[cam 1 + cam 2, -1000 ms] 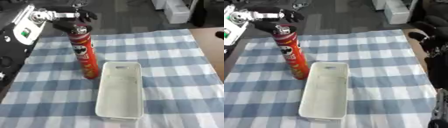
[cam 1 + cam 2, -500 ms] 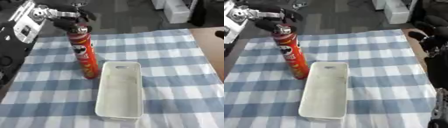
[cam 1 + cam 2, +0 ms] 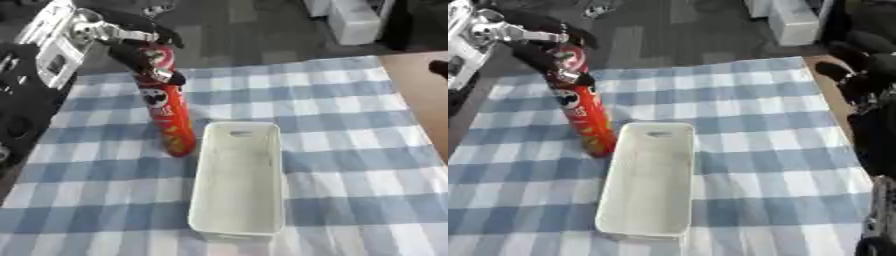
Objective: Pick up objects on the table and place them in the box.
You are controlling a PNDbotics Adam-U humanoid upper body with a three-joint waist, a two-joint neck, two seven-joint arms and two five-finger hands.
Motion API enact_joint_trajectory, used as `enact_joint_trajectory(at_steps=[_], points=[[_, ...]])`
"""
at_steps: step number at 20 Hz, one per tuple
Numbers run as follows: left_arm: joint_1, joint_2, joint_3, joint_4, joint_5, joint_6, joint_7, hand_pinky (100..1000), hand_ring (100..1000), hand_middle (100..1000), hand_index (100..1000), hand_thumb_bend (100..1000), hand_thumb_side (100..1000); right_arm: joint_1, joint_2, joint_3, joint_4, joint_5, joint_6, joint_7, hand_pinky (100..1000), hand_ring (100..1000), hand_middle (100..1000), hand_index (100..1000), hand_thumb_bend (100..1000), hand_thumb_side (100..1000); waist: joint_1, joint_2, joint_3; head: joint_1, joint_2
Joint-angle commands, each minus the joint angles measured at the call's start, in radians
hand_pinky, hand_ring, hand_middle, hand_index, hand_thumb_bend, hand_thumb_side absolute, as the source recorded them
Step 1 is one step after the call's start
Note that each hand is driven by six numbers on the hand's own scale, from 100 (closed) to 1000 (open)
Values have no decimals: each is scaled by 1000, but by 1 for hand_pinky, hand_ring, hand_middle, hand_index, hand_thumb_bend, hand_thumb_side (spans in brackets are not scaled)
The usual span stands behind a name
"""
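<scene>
While its black-and-silver arm reaches in from ten o'clock, the left hand (image 3: 140, 47) curls its fingers and thumb around the top of the red crisp tube (image 3: 168, 107). Below the hand, the tall red tube with a printed face leans slightly, its base on the blue-checked tablecloth (image 3: 350, 120) just beside the white box (image 3: 238, 182), at the box's ten o'clock. At the three o'clock edge of the right eye view the right hand (image 3: 852, 75) shows dark, its fingers indistinct.

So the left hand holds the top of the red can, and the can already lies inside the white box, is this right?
Not quite. The left hand does hold the top of the red can, but the can stands upright on the table beside the white box, on its left, not inside it. The left eye view shows it.
</scene>
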Motion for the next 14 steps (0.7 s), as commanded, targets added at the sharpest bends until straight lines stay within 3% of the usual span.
enact_joint_trajectory(at_steps=[1, 6, 7, 8, 9, 10, 11, 13, 14], points=[[-10, 30, -2, -6, -21, -72, -72, 333, 906, 992, 1000, 490, 938, -8, -16, -3, -10, -7, -52, 57, 895, 924, 888, 828, 100, 526, 1, -11, -2, -6, 1], [-7, 29, -7, -10, -34, -76, -76, 294, 862, 976, 1000, 557, 929, -6, -21, -4, -10, -9, -49, 59, 898, 928, 887, 828, 100, 527, 5, -11, -3, -8, 2], [-6, 28, -11, -12, -38, -78, -79, 286, 843, 970, 1000, 631, 900, -5, -22, -4, -11, -10, -48, 59, 900, 931, 887, 828, 100, 528, 6, -11, -4, -8, 2], [-4, 28, -14, -14, -41, -82, -84, 286, 843, 970, 1000, 631, 900, -5, -23, -4, -11, -10, -47, 60, 900, 931, 887, 828, 100, 527, 7, -11, -4, -8, 2], [-1, 28, -20, -16, -45, -86, -88, 282, 831, 967, 1000, 814, 824, -5, -23, -4, -11, -10, -46, 61, 900, 931, 887, 828, 100, 527, 8, -11, -5, -8, 2], [1, 28, -28, -16, -51, -93, -91, 282, 836, 968, 1000, 751, 857, -5, -24, -5, -11, -11, -45, 61, 900, 931, 887, 828, 100, 527, 9, -11, -6, -9, 3], [4, 28, -36, -15, -58, -101, -92, 287, 818, 966, 1000, 883, 748, -5, -24, -4, -11, -11, -45, 61, 901, 932, 887, 827, 100, 527, 9, -10, -7, -9, 3], [8, 28, -53, -12, -74, -117, -93, 297, 806, 960, 1000, 899, 695, -5, -25, -4, -12, -11, -44, 63, 901, 932, 887, 827, 100, 527, 11, -10, -8, -9, 4], [9, 27, -59, -11, -82, -125, -93, 293, 810, 961, 1000, 900, 713, -5, -25, -4, -12, -11, -43, 63, 901, 932, 887, 827, 100, 527, 11, -10, -9, -9, 4]])
